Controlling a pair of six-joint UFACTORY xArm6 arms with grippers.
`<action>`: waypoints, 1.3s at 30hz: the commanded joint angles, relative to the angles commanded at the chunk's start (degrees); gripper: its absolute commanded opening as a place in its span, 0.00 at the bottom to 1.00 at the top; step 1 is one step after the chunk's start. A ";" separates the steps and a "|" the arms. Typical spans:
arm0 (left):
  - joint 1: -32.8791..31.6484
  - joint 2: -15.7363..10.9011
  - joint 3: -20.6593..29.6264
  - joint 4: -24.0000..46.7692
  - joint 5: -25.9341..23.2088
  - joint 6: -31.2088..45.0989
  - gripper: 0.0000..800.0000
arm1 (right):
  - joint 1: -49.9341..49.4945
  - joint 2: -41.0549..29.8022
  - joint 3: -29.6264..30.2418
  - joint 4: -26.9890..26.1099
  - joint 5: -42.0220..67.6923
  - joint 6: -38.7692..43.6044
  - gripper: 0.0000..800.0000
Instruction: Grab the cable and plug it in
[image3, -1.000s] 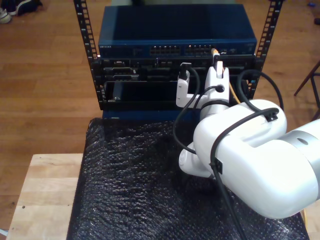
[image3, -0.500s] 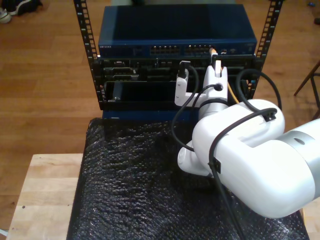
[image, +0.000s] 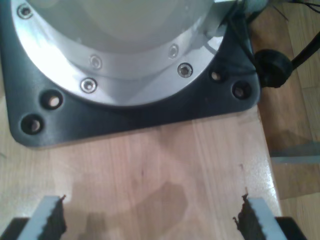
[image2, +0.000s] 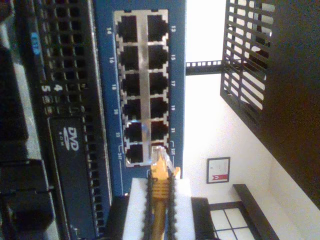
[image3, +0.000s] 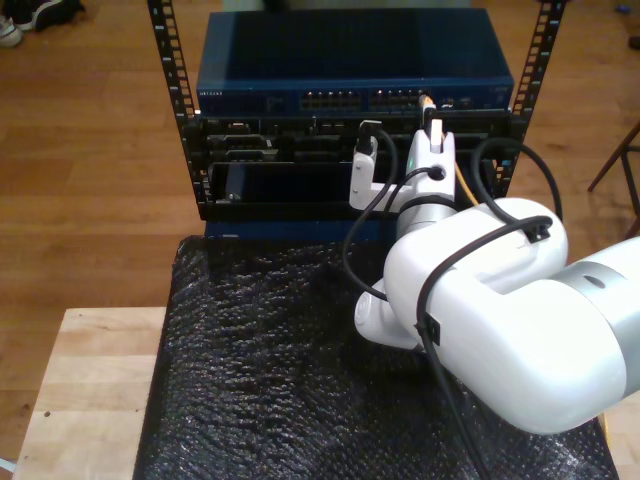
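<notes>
Since the earlier exterior frames: arm has hardly moved, gripper and plug tip still at the blue switch face, upper centre-right of the exterior view. Slack loops of black arm cable shifted slightly with it.

Second wrist view: my second gripper (image2: 159, 210) pinching the cable (image2: 159, 197) between white toothed fingers (image2: 136, 210), orange boot and clear plug (image2: 159, 156) sticking out ahead. Plug tip right at the port block (image2: 145, 85) of the switch (image2: 105, 100), lower centre of that frame, lined up with the right-hand port column at the port marked 23. Touching or just short: cannot tell. Not seated, most of the plug body still outside.

Exterior view: same gripper (image3: 430, 140) at the switch front (image3: 350, 100), cable (image3: 461, 185) trailing down behind it toward the frame's right.

First wrist view: my first gripper (image: 150, 222) idle over a wooden table (image: 150, 165), fingers (image: 50, 220) spread wide, nothing between them; a dark arm base plate (image: 125, 120) at the upper part of that frame.

Judgement: grab done, insertion in hand. Remaining need is a straight push. Risk: plug catching on the divider.
</notes>
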 joint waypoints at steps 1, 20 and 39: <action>0.00 -0.09 0.00 0.00 0.00 0.00 1.00 | -0.09 0.09 0.00 0.00 0.00 0.00 0.00; 0.00 0.00 0.00 0.00 0.00 0.00 1.00 | -0.62 0.97 -1.23 -0.09 0.18 0.09 0.00; 0.00 0.00 0.00 0.00 0.00 0.00 1.00 | -0.44 1.23 -1.67 -0.09 -0.35 0.09 0.00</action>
